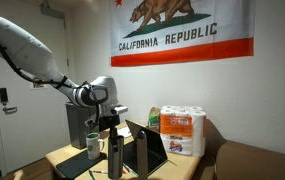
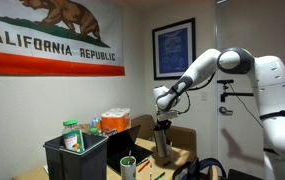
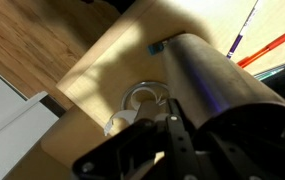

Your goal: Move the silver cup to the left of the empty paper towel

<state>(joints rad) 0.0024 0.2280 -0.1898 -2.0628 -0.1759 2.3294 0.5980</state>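
The silver cup [image 1: 114, 158] hangs upright over the wooden table, with the empty paper towel tube [image 1: 140, 150] just beside it, nearer the laptop. My gripper [image 1: 111, 132] points straight down at the cup's top. In the wrist view the cup's shiny rim [image 3: 142, 97] shows from above, right at my dark fingers [image 3: 167, 135], and the cup fills the right side. The fingers are dark and blurred, but they grip the rim. In an exterior view the cup [image 2: 162, 146] hangs from the gripper [image 2: 162, 125].
A white mug [image 1: 92, 143] stands beside the cup. An open laptop [image 1: 154, 150] and a pack of full paper towel rolls [image 1: 182, 130] are behind the tube. A black bin [image 2: 77, 158] holds items. Pens [image 3: 267, 45] lie on the table.
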